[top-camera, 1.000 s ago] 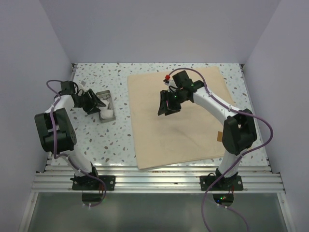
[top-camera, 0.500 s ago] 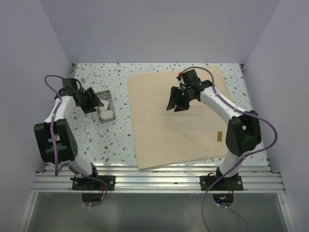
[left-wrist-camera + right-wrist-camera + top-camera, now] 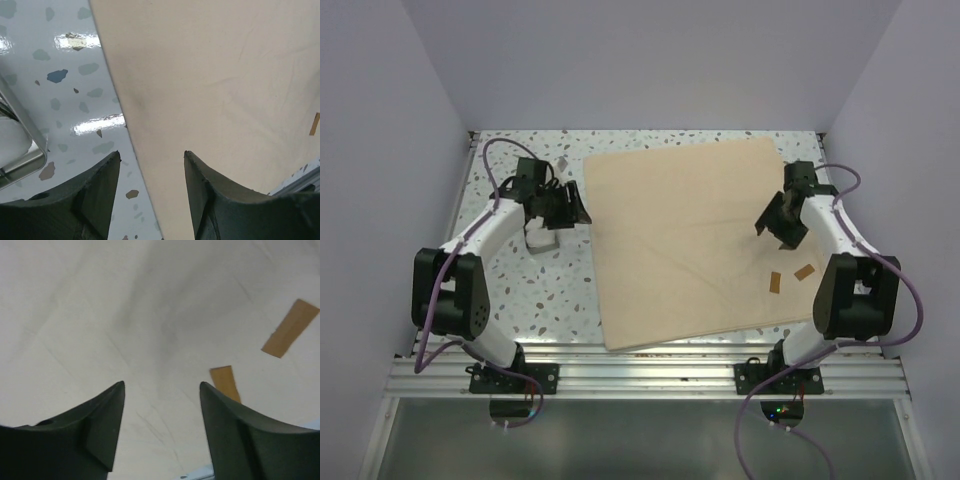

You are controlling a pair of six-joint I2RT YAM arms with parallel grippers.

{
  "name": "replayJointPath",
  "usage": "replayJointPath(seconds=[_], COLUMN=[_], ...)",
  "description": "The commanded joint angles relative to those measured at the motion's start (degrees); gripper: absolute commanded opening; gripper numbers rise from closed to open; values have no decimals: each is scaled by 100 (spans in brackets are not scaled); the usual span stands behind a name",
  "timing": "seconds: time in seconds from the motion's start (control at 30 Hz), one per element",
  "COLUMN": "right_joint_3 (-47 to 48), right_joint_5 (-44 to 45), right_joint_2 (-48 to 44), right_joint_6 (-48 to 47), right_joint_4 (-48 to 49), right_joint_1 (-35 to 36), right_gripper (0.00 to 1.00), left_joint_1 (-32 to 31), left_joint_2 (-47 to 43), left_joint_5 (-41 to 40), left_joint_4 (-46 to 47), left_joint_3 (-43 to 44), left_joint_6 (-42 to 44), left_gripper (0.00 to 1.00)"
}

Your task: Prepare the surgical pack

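The tan cloth lies flat and unfolded on the bench. The steel tin stands near its left edge. My left end effector hangs released over that edge. My right end effector hangs released over the cloth's right side, near two brown tape strips. Neither holds anything. Expect the cloth to be light, limp and liable to slide: pinch it at an edge or corner, not mid-sheet.
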Motion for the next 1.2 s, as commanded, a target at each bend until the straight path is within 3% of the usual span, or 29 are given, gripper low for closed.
replayJointPath(seconds=[0.0, 0.03, 0.1, 0.4, 1.03, 1.1, 1.17], right_joint_3=[-383, -454, -691, -1491, -1570, -1562, -1562], right_joint_5=[330, 321, 225, -197, -373, -469, -514], right_joint_2=[-258, -258, -267, -162, 330, 401, 445], right_joint_6=[-450, -590, -688, -1004, -1795, -1857, -1857], right_joint_4=[-418, -410, -252, 311, 794, 812, 812], right_joint_1=[-358, -428, -464, -490, -745, -841, -894], right_gripper=[69, 76, 79, 65, 57, 53, 40], left_joint_1=[-74, -83, -100, -241, -258, -267, -285], left_joint_2=[-6, 29, 82, 355, 223, 206, 197], left_joint_5=[234, 269, 339, 533, 471, 489, 498], left_joint_4=[529, 486, 433, 538, 608, 635, 635], left_joint_3=[-89, -81, -80, -19, -239, -247, -265], left_joint_6=[-91, -56, -12, -47, -152, -196, -205], left_gripper=[58, 58, 58, 57, 57, 57, 57])
